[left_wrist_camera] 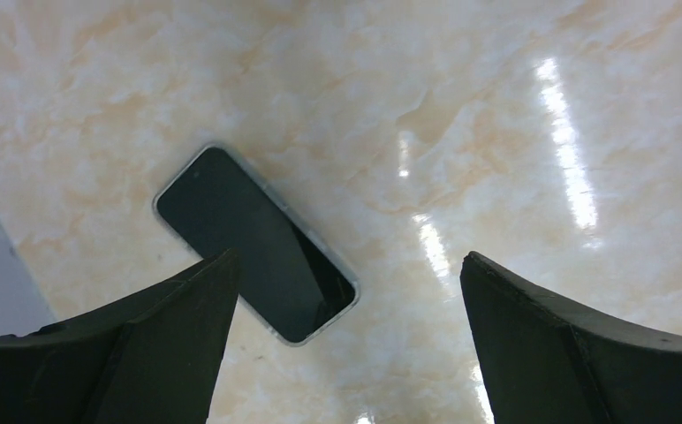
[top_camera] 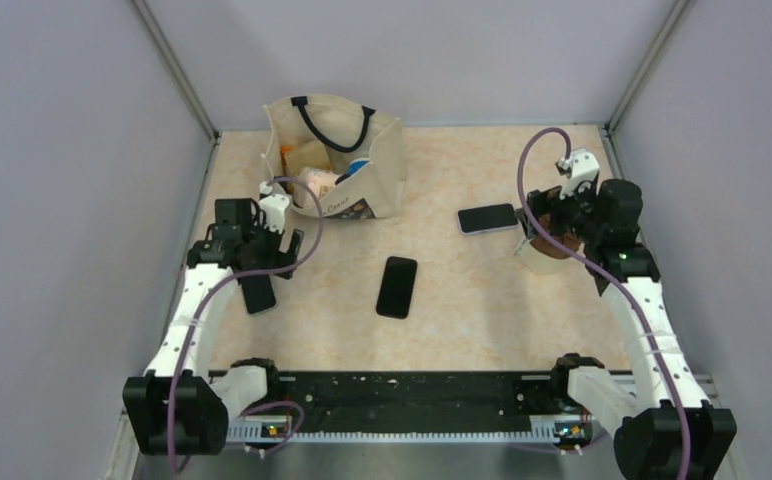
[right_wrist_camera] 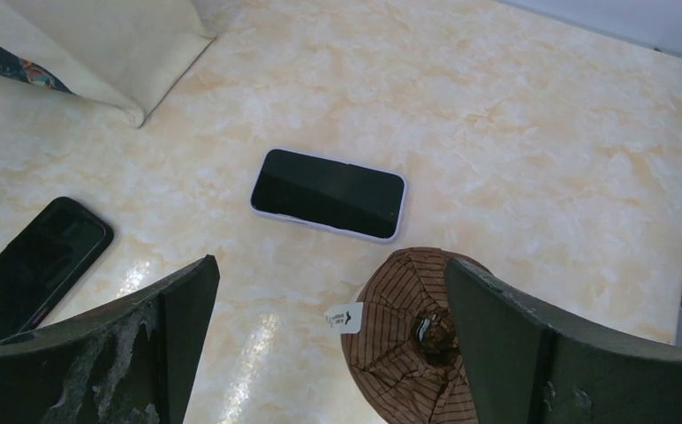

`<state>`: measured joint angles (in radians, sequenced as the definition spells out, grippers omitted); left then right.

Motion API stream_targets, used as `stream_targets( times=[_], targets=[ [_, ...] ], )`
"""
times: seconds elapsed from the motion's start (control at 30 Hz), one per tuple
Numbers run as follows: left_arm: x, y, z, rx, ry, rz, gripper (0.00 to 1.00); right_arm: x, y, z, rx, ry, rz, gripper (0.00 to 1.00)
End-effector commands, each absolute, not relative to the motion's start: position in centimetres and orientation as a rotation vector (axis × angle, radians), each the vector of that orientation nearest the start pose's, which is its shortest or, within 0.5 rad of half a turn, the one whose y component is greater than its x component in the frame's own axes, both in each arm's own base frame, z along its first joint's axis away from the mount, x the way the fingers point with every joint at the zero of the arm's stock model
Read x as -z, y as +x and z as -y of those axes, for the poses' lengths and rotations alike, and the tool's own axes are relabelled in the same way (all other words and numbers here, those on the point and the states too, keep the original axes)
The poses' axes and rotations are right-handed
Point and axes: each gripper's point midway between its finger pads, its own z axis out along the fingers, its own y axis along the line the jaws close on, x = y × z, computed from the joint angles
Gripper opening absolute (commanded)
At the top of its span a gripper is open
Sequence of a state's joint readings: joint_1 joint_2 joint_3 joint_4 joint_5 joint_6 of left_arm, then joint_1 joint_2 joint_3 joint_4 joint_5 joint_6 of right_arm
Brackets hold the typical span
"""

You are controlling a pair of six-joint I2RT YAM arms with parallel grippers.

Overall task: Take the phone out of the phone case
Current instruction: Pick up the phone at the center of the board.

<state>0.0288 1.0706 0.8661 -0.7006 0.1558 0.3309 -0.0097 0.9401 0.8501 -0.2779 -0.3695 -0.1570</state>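
Since both arms hang over the marble-patterned desk (top_camera: 462, 330) with nothing between their fingers, no phone is held yet: the left gripper (left_wrist_camera: 348, 261) stands wide open, and so does the right gripper (right_wrist_camera: 330, 265). Just ahead of the right gripper lies a dark phone in a thick pale lilac case (right_wrist_camera: 329, 194), flat and screen up. I judge it the likeliest task item, because its case rim is plain to see. Directly below the left gripper, partly behind one finger, lies a dark phone with a thin clear rim (left_wrist_camera: 253, 243); whether that rim is a case I cannot tell. A plain black phone (top_camera: 397, 286) lies between the two grippers, apart from both. All three lie flat and separate, probably so that fingers can reach their edges. Close under the right gripper sits a pale round container with a brown striped fabric top and a white tag. Beyond the left gripper stands a cream canvas tote bag (top_camera: 387, 175), mouth open, holding packets in orange and blue too small to identify.
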Motion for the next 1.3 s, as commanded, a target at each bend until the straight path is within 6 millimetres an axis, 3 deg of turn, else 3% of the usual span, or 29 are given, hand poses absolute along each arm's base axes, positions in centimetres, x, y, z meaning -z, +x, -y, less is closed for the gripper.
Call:
stream_targets(
  times=[0.0, 0.37, 0.7, 0.97, 1.13, 1.27],
  targets=[
    [-15.9, 27.7, 5.2, 0.222, 0.518, -2.348, 0.99, -24.2, 32.7, -5.7, -0.251, -0.409, -1.863, 0.99],
    [-15.1, 28.4, 17.1, 0.405, 0.68, -2.319, 0.99, -21.9, 33.4, -5.6, -0.259, -0.408, -1.915, 0.99],
    [-12.7, 30.2, 24.5, 0.51, 0.535, -2.427, 0.99, -21.6, 33.4, -5.5, -0.247, -0.416, -1.901, 0.99],
    [-8.7, 30.6, 28.7, 0.411, 0.545, -2.564, 0.99, -21.8, 33.4, -5.6, -0.244, -0.42, -1.89, 0.99],
    [-6.1, 30.6, 29.6, 0.361, 0.572, -2.616, 0.99, -22.1, 33.2, -5.8, -0.257, -0.424, -1.881, 0.99],
    [-5.0, 30.9, 29.2, 0.29, 0.569, -2.625, 0.99, -22.4, 33.0, -6.0, -0.267, -0.431, -1.869, 0.99]
  ],
)
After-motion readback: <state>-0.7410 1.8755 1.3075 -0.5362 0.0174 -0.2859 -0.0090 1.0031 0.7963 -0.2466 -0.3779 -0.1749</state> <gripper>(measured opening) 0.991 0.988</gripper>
